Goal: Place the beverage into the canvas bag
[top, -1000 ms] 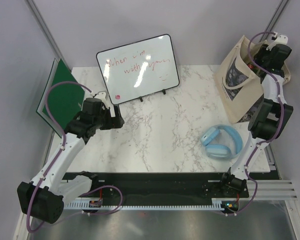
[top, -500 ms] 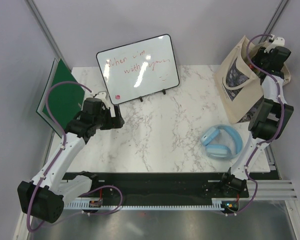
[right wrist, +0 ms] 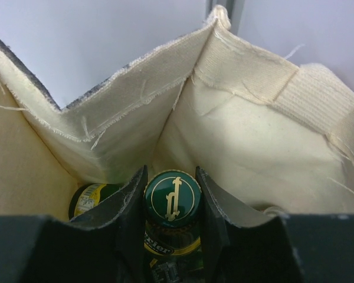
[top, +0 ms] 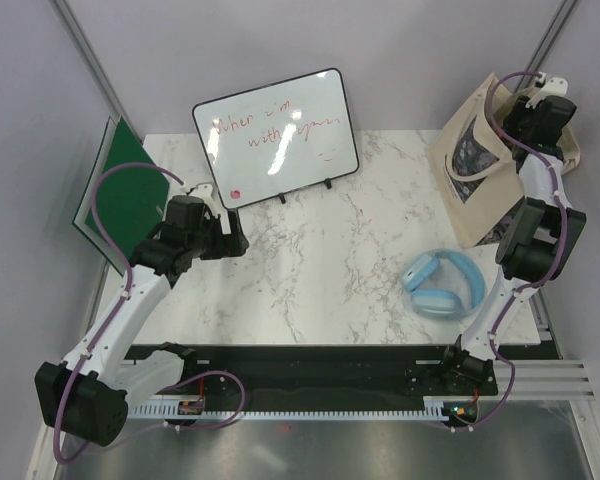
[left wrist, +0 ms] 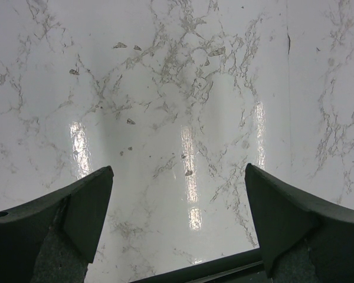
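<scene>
from above: a large cream canvas bag (top: 477,175) with a dark printed panel on its side stands upright at the far right corner of the white marble-patterned table (top: 330,290). we see the white-and-black right arm (top: 530,235) stretched up over it, its far end lowered into the bag's open mouth. a pair of light blue padded headphones (top: 442,283) lies near the bag, on its near side. a black-framed rectangular whiteboard (top: 275,137) with red handwriting leans at the back, and a flat green board (top: 125,195) is propped at the far left. the left arm (top: 130,300) hangs over the left part of the table, well apart from the bag.

left wrist: we look down past the left gripper (left wrist: 178,177), its two dark fingers spread wide with nothing between them, only bare marble below.

right wrist: inside the bag, the right gripper (right wrist: 171,177) is clamped on the neck of a green-capped glass beverage bottle (right wrist: 172,200), the cap bearing a gold emblem. the bottle stands upright within the cloth walls. just to its left we make out a second bottle with a yellow-green top (right wrist: 88,197), partly hidden behind a finger. whether the held bottle touches the bottom of the bag, we cannot tell.
</scene>
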Available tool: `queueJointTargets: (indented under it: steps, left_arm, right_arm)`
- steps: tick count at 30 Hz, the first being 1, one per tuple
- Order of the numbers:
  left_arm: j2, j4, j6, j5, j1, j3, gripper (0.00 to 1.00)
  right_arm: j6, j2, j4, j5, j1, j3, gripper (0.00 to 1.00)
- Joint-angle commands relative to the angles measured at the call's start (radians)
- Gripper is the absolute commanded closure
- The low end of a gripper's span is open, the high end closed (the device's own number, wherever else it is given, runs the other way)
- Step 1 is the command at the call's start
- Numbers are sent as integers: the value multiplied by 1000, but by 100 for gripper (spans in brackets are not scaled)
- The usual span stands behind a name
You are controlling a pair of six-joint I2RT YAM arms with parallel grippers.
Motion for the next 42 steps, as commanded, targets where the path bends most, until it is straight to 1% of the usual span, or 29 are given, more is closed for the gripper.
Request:
queueJointTargets:
  steps: [1,6,9,12,15,19,23,24,29,30,32,33,34,35,38,42]
  left_arm:
    - [-4,32,31,24,-4,11,0]
    - [-3,32,30,34,-4,13,0]
    - [-9,32,28,36,-4,10,0]
    - [-14,37,28,47,-6,11,0]
    - [-18,37,28,50,-4,10,0]
    - [-29,37,27,51,-4,8,0]
    - [-24,38,28,54,-6,7,0]
    - [-21,38,28,56,-4,8,0]
    - [-21,38,28,48,-6,10,0]
    - [-23,40,30,47,-6,8,0]
    - [-20,38,31,42,-6,8,0]
    - [-18,40,31,44,-4,7,0]
    - [-18,37,31,45,-6,7,0]
    - [-17,38,31,45,-6,8,0]
    - [-14,40,30,48,-4,10,0]
    - [-14,38,30,50,-6,8,0]
  right_arm:
    - [-39,-62,28,150,2,-26,100]
    - [1,-139,-35,199,2,-23,100]
    - [4,-177,-112,255,0,-9,100]
    - [39,-202,-132,246,0,-20,100]
    - [53,-231,-133,235,0,-58,100]
    - [85,-233,-98,206,0,-170,100]
    - [108,-222,-69,235,0,-222,100]
    - [111,-217,-58,229,0,-230,96]
    - [121,-161,-44,203,0,-190,83]
    - [121,-153,-44,189,0,-182,78]
    - [136,-136,-44,178,0,-162,73]
    - [145,-131,-44,176,0,-158,69]
    - [150,-130,-46,152,3,-158,67]
    - [159,-125,-44,152,5,-158,62]
    - [157,-124,-44,156,6,-159,54]
    - [160,-127,-43,166,6,-138,48]
